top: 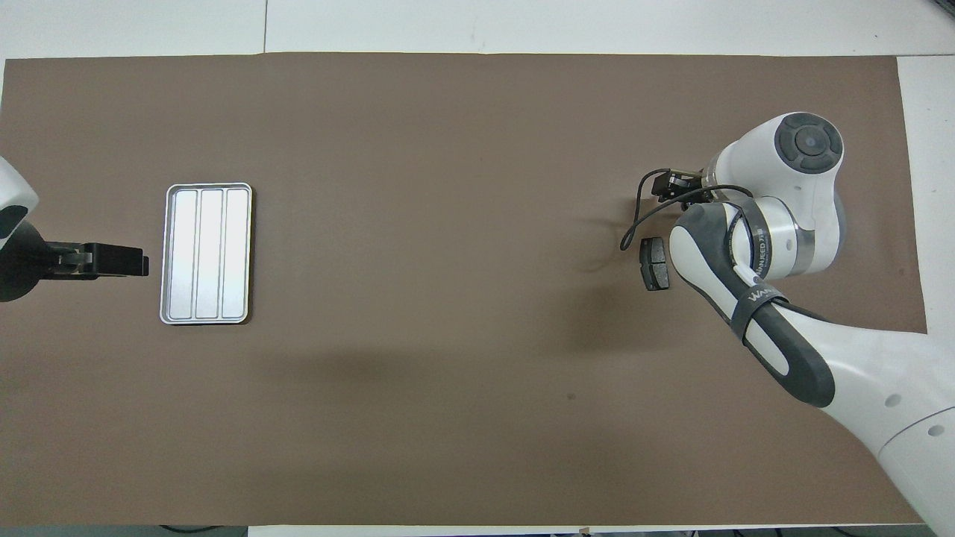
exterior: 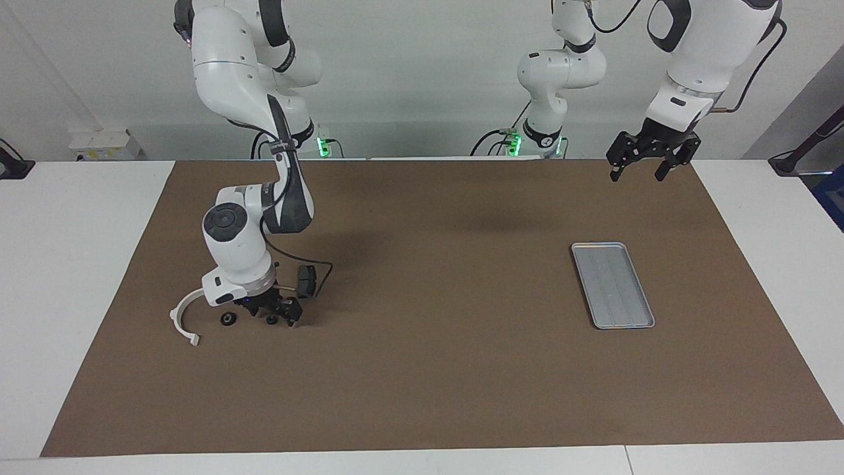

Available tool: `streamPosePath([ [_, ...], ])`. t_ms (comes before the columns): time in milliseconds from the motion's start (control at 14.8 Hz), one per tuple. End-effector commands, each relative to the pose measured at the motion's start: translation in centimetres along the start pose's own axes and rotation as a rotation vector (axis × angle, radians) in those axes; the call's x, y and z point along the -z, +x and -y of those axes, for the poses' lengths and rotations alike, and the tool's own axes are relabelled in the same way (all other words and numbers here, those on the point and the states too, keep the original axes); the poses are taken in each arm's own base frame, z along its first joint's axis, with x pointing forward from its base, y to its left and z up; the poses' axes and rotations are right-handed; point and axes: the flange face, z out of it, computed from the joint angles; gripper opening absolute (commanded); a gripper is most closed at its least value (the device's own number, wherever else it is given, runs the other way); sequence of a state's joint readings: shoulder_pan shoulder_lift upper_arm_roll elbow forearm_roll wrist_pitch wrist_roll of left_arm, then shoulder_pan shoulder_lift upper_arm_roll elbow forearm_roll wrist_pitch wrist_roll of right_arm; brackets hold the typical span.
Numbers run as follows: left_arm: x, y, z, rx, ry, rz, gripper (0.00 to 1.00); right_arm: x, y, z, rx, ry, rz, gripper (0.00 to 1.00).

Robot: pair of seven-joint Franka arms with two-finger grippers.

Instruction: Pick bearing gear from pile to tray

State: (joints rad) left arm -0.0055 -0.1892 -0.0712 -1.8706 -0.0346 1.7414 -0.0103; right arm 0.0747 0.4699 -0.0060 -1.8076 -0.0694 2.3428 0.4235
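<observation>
Right tool (exterior: 280, 315) low among pile (exterior: 227, 319), grip state unclear; left tool (exterior: 645, 170) spread, raised, waiting near tray (exterior: 612, 285)

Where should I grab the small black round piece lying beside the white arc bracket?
Come straight down and pinch the small black round piece across its outer rim. It lies flat on the mat, apart from the white arc bracket, so both sides look free.

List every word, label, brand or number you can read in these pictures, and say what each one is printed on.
"WANEED", partly readable: on the strap around the right arm's forearm.
Small print on the band around the same arm's wrist joint: too small to read.
Tray, brake pad, white arc bracket and brown mat: no text visible.
Left gripper and right gripper: no readable markings.
</observation>
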Motion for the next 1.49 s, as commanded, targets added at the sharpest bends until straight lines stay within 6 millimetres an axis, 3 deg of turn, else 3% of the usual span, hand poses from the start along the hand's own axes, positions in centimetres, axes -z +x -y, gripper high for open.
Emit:
streamPosePath([
  [0, 0.5, -1.1, -0.7, 0.008, -0.006, 0.011, 1.00, -0.3, 0.7, 0.3, -0.003, -0.004, -0.027, 0.97],
  [743, 0.6, -1.0, -0.7, 0.000, 0.001, -0.004, 1.00, 0.2, 1.9, -0.4, 0.011, -0.012, -0.072, 0.98],
  [1419, 0.8, -0.7, -0.4, -0.001, 0.003, -0.018, 1.00, 0.0, 1.7, 0.0, 0.010, -0.015, -0.063, 0.98],
])
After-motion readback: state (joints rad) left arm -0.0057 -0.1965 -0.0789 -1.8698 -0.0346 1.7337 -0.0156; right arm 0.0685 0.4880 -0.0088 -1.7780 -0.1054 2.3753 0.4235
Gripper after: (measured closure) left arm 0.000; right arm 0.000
